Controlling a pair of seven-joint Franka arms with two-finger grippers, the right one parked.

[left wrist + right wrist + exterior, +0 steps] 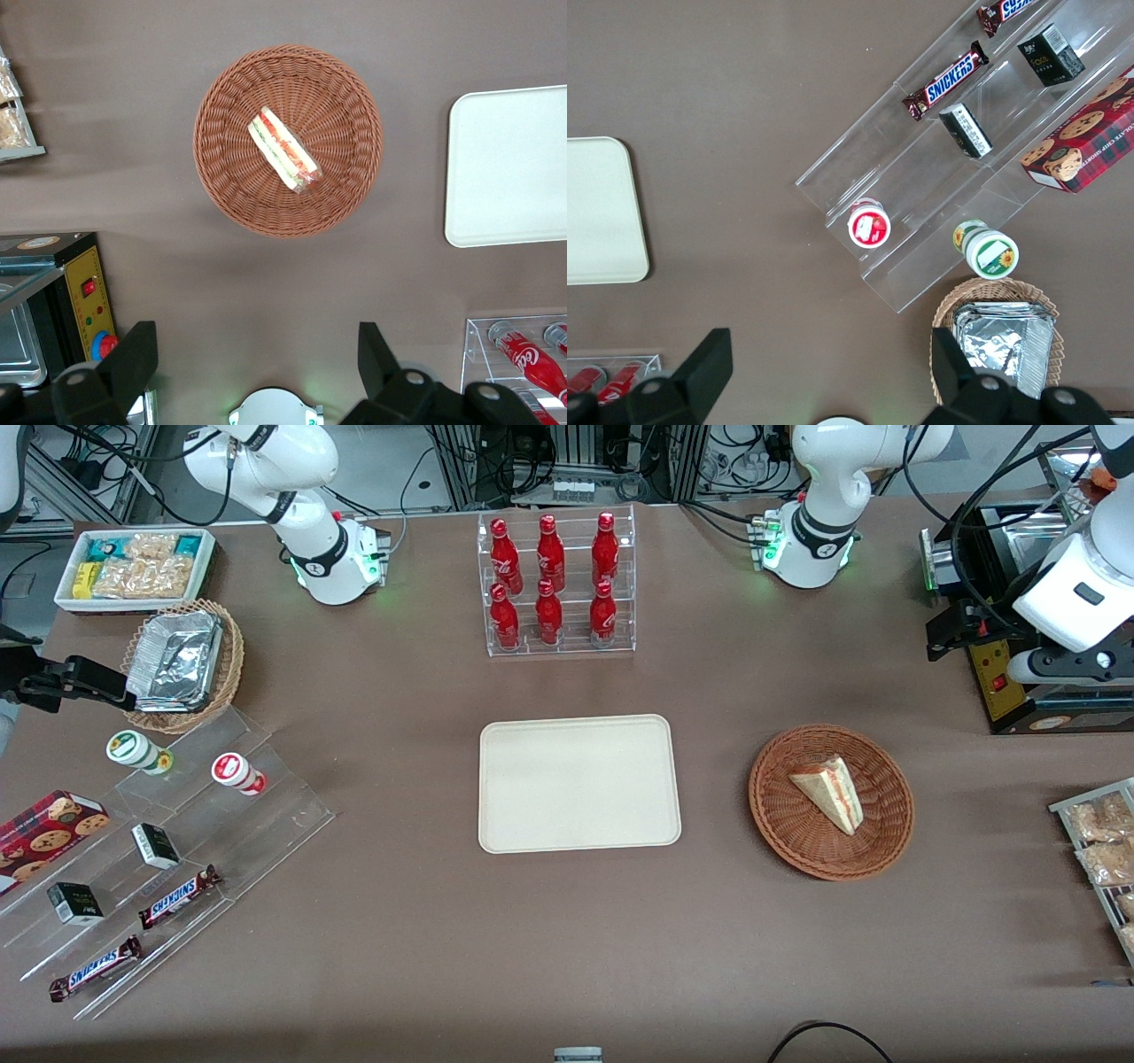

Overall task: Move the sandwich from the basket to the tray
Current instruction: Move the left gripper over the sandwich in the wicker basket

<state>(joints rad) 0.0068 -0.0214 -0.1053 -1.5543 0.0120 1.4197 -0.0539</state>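
**Sandwich in the basket, gripper high above and holding nothing**

The sandwich (828, 790) lies on its side inside the round reddish-brown basket (873, 855), with the red and green filling along its long cut edge. It does not touch anything except the wicker under it. The basket stands on the brown table (425, 957), beside the cream tray (579, 783) and apart from it, toward the working arm's end. The tray has nothing on it.

The gripper (257, 354) is well above the table – in the left wrist view its two dark fingers (135, 354) stand wide apart, and between them there are only bare table and the white base of an arm. It grips nothing. From this camera the basket and the sandwich (283, 150) are seen from above, and two rounded corners of the tray (505, 168) are seen beside them.

Farther from the front camera than the tray, a clear rack with red bottles (554, 584) stands upright. Toward the parked arm's end there is a lighter wicker basket with foil (182, 664) and clear steps with Snickers bars (177, 896).
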